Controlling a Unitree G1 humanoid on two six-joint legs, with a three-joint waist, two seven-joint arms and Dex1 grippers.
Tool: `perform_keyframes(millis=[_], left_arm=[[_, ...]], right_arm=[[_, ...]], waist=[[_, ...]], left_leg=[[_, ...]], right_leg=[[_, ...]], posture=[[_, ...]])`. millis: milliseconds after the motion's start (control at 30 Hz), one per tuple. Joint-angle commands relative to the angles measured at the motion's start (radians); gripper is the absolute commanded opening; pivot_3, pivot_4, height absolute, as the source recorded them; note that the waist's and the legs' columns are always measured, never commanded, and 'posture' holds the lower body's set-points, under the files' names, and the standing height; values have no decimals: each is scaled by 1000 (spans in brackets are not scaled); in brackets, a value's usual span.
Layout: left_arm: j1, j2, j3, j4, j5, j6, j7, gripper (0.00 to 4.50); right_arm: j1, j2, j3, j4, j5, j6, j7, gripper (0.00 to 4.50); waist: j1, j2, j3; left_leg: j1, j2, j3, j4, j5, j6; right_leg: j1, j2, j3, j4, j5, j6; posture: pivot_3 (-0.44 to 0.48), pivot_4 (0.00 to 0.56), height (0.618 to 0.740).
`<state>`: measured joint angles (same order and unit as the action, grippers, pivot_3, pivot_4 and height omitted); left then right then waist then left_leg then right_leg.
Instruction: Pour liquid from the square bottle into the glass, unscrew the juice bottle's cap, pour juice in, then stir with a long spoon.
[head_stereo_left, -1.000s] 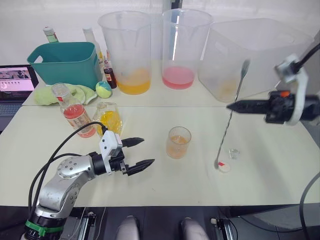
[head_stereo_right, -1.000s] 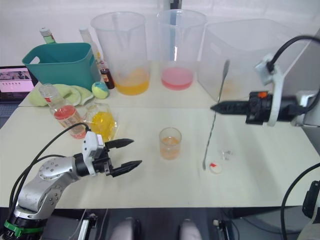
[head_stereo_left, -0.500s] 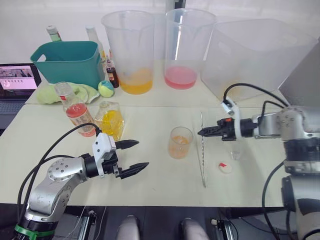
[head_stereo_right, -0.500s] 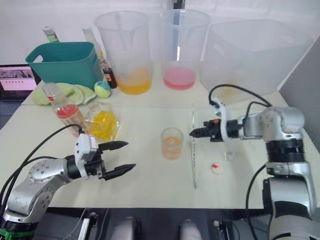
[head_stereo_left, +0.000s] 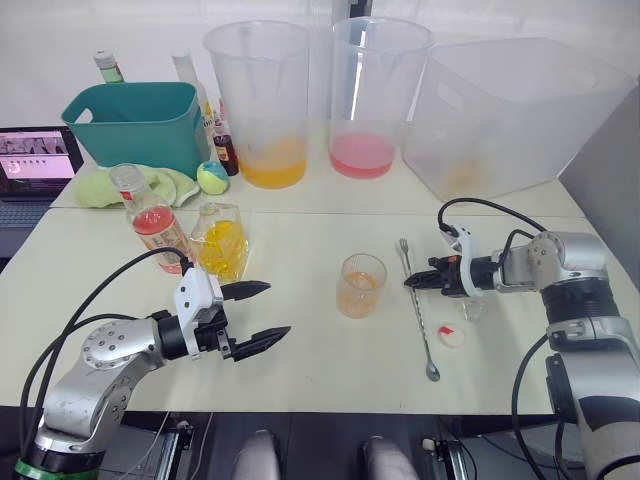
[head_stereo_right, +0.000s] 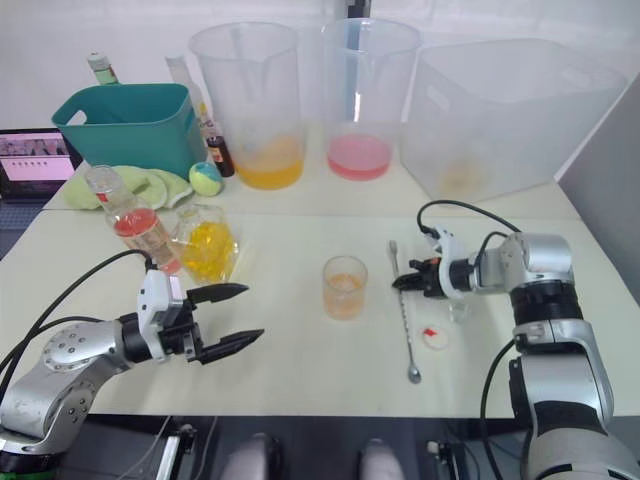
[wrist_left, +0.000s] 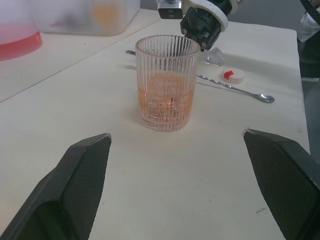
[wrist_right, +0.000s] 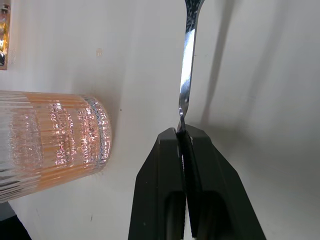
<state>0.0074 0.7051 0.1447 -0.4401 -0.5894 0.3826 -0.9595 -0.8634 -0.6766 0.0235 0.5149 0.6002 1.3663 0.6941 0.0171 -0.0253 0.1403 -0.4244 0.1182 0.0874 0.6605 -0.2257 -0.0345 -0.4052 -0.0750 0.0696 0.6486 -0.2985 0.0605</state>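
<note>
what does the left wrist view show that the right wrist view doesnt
Left wrist view alone: the white cap with its red mark lying on the table, the long spoon's bowl end, the right gripper behind the glass, and the left gripper with jaws wide open.

Right wrist view alone: the right gripper's jaws shut on the spoon's handle, seen close up.

Both: the ribbed glass holding orange-pink liquid, and the long spoon beside it.
</note>
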Motion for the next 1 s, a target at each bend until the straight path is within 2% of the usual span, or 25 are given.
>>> perform_keyframes(millis=[33, 100, 200, 233, 333, 433, 500, 667, 833, 1000], left_arm=[[18, 30, 55, 5, -21, -13, -36, 4500], [34, 45, 81, 24, -24, -22, -60, 4500], [50, 69, 125, 66, -36, -34, -104, 4500], [53, 73, 137, 78, -40, -37, -117, 4500], [59, 84, 177, 136, -43, -60, -163, 4500], [67, 80, 194, 160, -36, -83, -173, 4500], [72, 80, 221, 202, -24, -133, -197, 4500], [99, 64, 226, 267, 30, -215, -198, 4500], [128, 38, 225, 278, 50, -252, -176, 4500], [154, 7, 230, 302, 78, -306, -149, 4500]], right_arm=[[31, -44, -73, -85, 0, 7, -7, 1330], [84, -81, -111, -192, 25, 20, 4, 2032], [152, -109, -248, -378, 106, 93, 3, 3132], [177, -118, -282, -434, 125, 96, 7, 3366], [326, -188, -368, -645, 163, 18, 69, 4477], [461, -227, -456, -763, 193, -87, 151, 4477], [663, -228, -577, -858, 155, -294, 281, 4477], [926, -184, -707, -857, 93, -606, 428, 4477], [1013, -114, -702, -764, 14, -852, 459, 4477], [1047, -99, -682, -646, -38, -993, 480, 4477]], waist=[[2, 0, 0], [0, 0, 0], [-3, 0, 0], [-4, 0, 0], [-5, 0, 0], [-2, 0, 0], [3, 0, 0], [-3, 0, 0], [-15, -2, 0], [-14, -1, 0]], left_leg=[[0, 0, 0, 0, 0, 0], [0, 0, 0, 0, 0, 0], [0, 0, 0, 0, 0, 0], [0, 0, 0, -1, 0, 0], [0, 0, 0, -1, 0, 0], [0, 0, 0, -1, 0, 0], [1, 0, 0, -1, 0, 0], [3, 0, 0, 0, 0, -1], [10, 0, 0, 0, 1, -1], [15, 0, 0, 0, 1, -1]], right_leg=[[0, 0, 0, 0, 0, 0], [0, 0, 0, 0, 0, 0], [-1, 0, 0, 0, 0, 0], [-1, 0, 0, 0, 0, 0], [0, 0, 0, 0, 0, 0], [1, 0, 0, -1, 0, 0], [1, 0, 0, -1, 0, 0], [4, 0, -1, -2, 0, 0], [12, 0, -1, -3, -1, 0], [16, 0, -1, -3, -2, 0]], posture=[[0, 150, 724], [0, 150, 724], [0, 150, 724], [0, 150, 724], [0, 150, 724], [0, 150, 724], [0, 150, 724], [0, 150, 724], [0, 150, 724], [0, 150, 724]])
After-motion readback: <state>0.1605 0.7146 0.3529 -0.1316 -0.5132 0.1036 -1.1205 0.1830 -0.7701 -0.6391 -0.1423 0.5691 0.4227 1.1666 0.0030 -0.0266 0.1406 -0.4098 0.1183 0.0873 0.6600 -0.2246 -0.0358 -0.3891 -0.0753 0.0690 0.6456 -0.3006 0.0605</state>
